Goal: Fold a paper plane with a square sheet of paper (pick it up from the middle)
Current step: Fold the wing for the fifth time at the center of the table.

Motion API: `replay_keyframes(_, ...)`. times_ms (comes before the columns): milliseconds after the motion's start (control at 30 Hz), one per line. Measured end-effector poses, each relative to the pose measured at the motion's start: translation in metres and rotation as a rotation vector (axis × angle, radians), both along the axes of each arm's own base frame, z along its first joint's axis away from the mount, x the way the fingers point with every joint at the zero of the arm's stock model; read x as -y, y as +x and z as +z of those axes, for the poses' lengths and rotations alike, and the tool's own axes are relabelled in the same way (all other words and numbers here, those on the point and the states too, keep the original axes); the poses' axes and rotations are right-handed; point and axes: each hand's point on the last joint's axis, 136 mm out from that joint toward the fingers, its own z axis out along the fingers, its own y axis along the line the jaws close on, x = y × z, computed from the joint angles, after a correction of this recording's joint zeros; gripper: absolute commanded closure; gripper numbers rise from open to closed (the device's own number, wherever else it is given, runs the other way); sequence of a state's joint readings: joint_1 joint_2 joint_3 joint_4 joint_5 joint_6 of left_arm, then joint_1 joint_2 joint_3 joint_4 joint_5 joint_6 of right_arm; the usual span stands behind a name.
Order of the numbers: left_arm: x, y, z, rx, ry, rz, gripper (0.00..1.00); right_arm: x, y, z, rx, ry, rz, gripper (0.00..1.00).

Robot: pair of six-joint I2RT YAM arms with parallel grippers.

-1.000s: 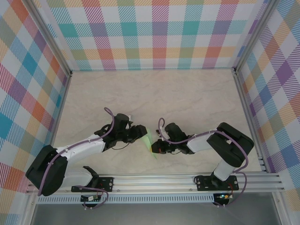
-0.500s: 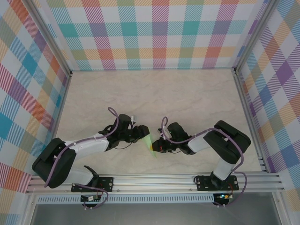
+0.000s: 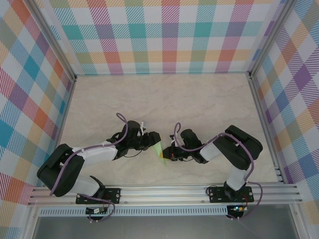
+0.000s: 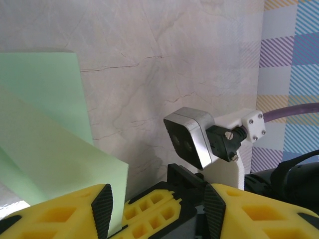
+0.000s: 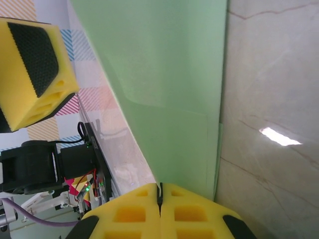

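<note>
- Two arms meet nose to nose near the front middle of the marbled table. The green paper sits between them and looks from above like a narrow sliver, its sharp end toward the near rail.
- The right claw has its yellow fingers pressed tight together, pinching an edge of the paper. The sheet rises away from them in overlapping layers with straight edges.
- The left claw is roughly half open, its black pads well apart, and it grips nothing. The tip of the right claw sits in the gap between its fingers, and the paper spreads past its left-hand finger.
- One left finger hangs just beside the sheet, apart from it.
- A silver camera on the right wrist faces the left claw.
</note>
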State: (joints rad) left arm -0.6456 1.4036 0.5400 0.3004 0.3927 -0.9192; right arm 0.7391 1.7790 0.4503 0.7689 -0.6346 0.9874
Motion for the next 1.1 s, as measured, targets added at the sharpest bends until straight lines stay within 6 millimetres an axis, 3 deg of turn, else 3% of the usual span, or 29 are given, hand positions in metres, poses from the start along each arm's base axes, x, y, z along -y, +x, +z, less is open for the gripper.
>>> replay_keyframes(700, 0.014, 0.012, -0.011, 0.009, -0.008, -0.016, 0.45, 0.003, 0.001, -0.005, -0.031, 0.005, 0.004, 0.95)
replay_keyframes(1100, 0.008, 0.017, -0.028, 0.011, 0.05, 0.011, 0.46, 0.003, 0.001, -0.005, -0.031, 0.004, 0.004, 0.94)
